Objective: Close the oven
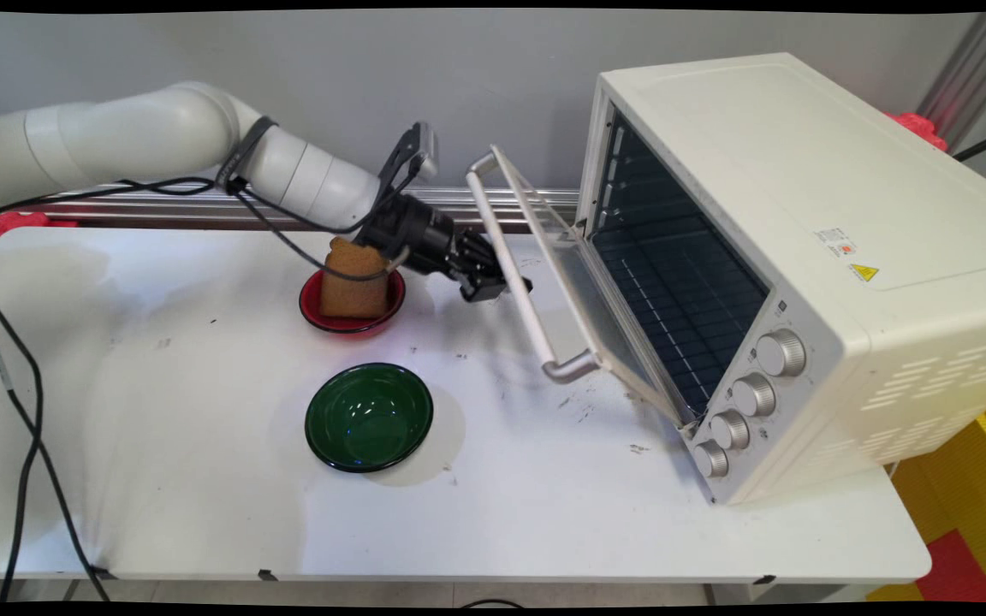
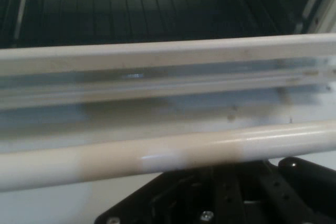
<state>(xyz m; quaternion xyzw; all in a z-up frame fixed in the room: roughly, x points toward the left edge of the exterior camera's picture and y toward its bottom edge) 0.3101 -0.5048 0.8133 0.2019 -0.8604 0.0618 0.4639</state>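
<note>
Gripper [image 1: 493, 287] at door handle [image 1: 512, 275] of toaster oven [image 1: 801, 257] — handle bar crosses right over linkage in hand view, fingers hidden behind it; cannot tell whether spread or clamped. Door [image 1: 583, 295] partway down, tilted, not flat. Behind gripper: toast [image 1: 354, 278] upright in red bowl [image 1: 352, 308]; green bowl [image 1: 369, 417] empty, nearer camera. Oven top has yellow warning sticker [image 1: 864, 272] — text unreadable.
</note>
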